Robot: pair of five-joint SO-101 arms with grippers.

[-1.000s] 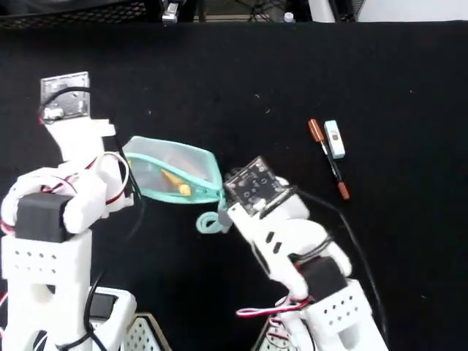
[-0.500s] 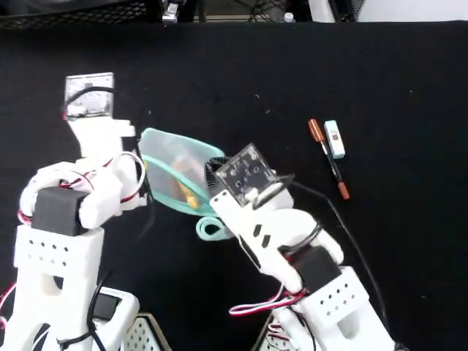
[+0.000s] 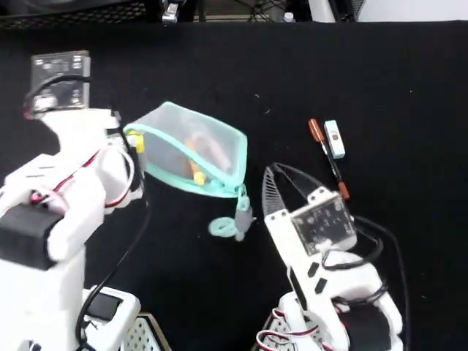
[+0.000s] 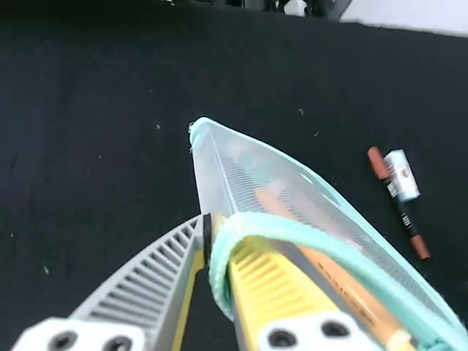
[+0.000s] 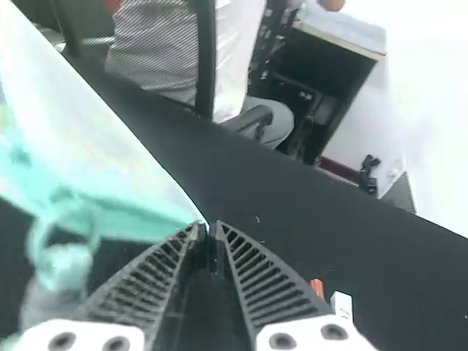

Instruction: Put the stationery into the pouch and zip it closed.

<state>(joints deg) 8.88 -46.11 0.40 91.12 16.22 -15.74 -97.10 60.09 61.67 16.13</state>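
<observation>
A teal mesh pouch [image 3: 194, 155] hangs tilted over the black table, with a yellow pencil [image 3: 196, 172] inside. My left gripper [image 3: 134, 139] is shut on the pouch's left corner; its grey and yellow fingers pinch the teal rim [image 4: 219, 256]. The zip pull loop [image 3: 227, 225] dangles at the pouch's lower right end. My right gripper [image 3: 268, 175] stands just right of that end, shut with nothing held, fingertips together [image 5: 210, 228]. A pen [image 3: 330, 164] with a brown cap and a small white and teal item [image 3: 334, 139] lie side by side on the table at the right.
The black table [image 3: 380, 80] stretches free behind and to the right of the pen. Both arms' white bases stand at the near edge. A dark cabinet and chair legs stand beyond the table's far edge.
My right gripper has left the pouch's right end and moved up and to the right. The left arm has raised and swung the pouch, which now hangs from the left gripper alone.
</observation>
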